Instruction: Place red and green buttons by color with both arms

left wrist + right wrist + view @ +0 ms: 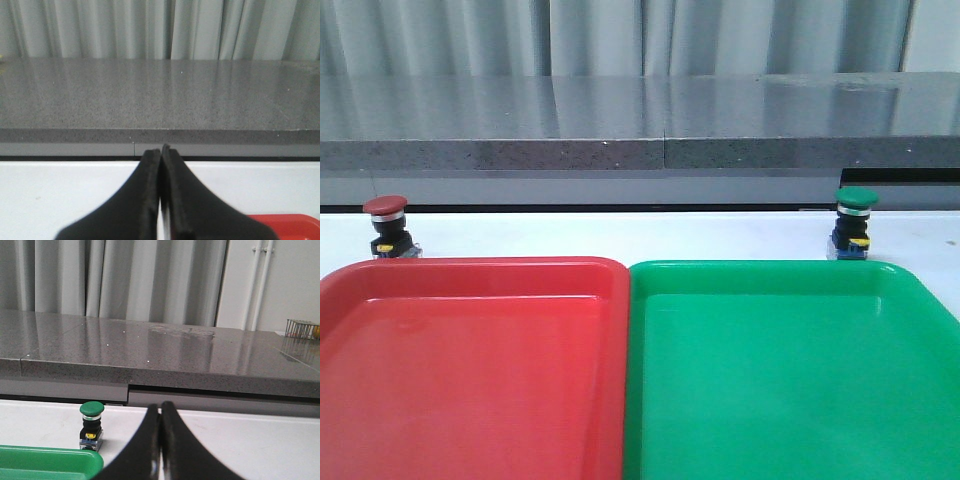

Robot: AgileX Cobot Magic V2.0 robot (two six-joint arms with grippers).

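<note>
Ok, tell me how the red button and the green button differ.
Cap colour: the red button has a red cap, the green button a green one. Position: the red button stands behind the red tray, on the left; the green button behind the green tray, on the right. Both stand upright on the table, outside their trays.

Red tray [470,380] and green tray [790,380], near edges cut off.

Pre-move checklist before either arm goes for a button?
1. Red button upright on the table behind the red tray: ok.
2. Green button upright behind the green tray: ok.
3. Both trays hold nothing: ok.
4. Left gripper open for a grasp: not ok, shut.
5. Right gripper open: not ok, shut.
6. Red button in left wrist view: not ok, unseen.
</note>
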